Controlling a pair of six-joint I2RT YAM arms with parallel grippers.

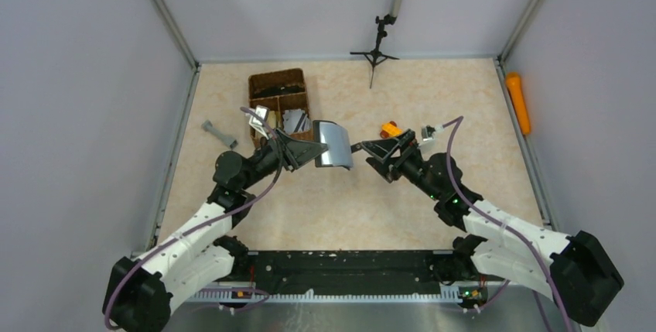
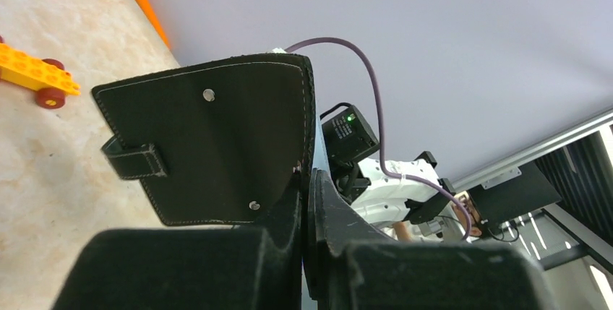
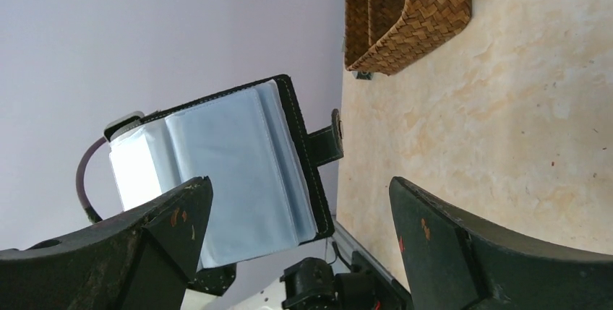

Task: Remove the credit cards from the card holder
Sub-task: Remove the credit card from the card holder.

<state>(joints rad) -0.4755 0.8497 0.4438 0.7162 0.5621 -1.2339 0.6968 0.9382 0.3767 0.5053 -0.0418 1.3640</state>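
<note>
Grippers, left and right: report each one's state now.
Left gripper: closed on the flat black stitched folding card holder.
Right gripper: open, holding nothing.

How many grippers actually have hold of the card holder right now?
1. The left gripper is shut on the card holder's edge, holding it up, opened out. The right gripper is open, facing the holder's inside and gripping nothing.
</note>
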